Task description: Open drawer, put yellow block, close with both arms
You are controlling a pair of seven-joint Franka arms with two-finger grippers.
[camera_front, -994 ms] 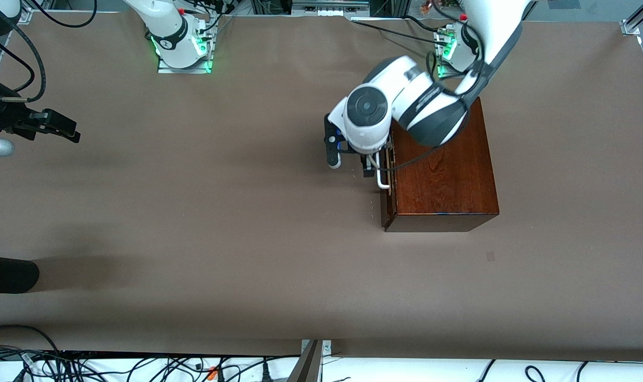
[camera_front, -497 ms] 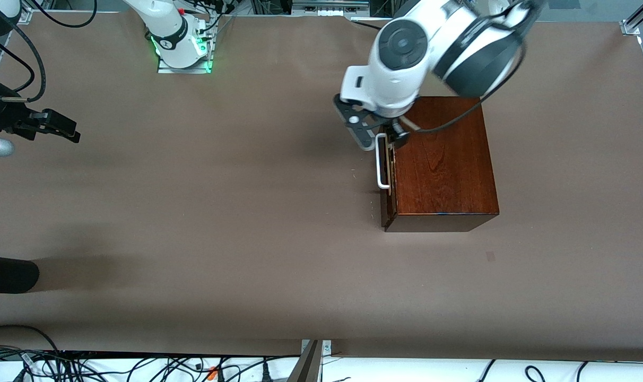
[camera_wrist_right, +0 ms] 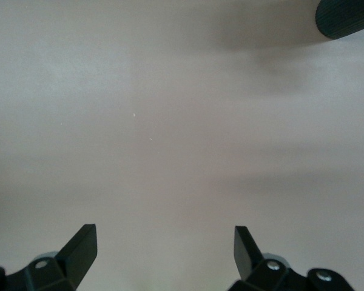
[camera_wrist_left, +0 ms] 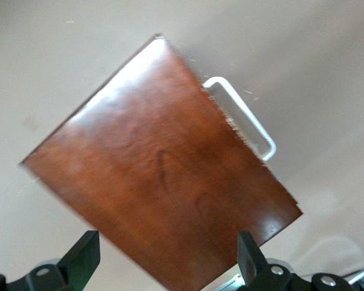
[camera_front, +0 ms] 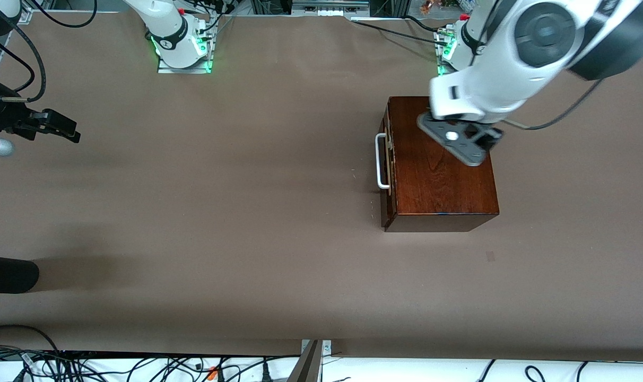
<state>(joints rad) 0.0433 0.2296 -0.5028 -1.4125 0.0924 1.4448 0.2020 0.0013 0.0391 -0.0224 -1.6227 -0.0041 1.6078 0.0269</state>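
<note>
Drawer (camera_front: 388, 159) shut in mahogany box (camera_front: 443, 175), under left gripper (camera_wrist_left: 167, 264), fingers apart, empty. Right gripper (camera_wrist_right: 164, 251), likewise spread, waiting over bare table (camera_front: 220, 212) at right arm's end. Yellow block unseen; risk of clipping box top (camera_wrist_left: 164, 176) on descent.

Robotics lab: 2 bolted arms (camera_front: 173, 32), cable tangle (camera_front: 88, 366)

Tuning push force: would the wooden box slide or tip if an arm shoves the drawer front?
Tipping looks unlikely: the wooden box sits low and broad on the table. Sliding seems possible, since nothing visibly braces it. Its glossy top probably offers gripper pads little friction.
</note>
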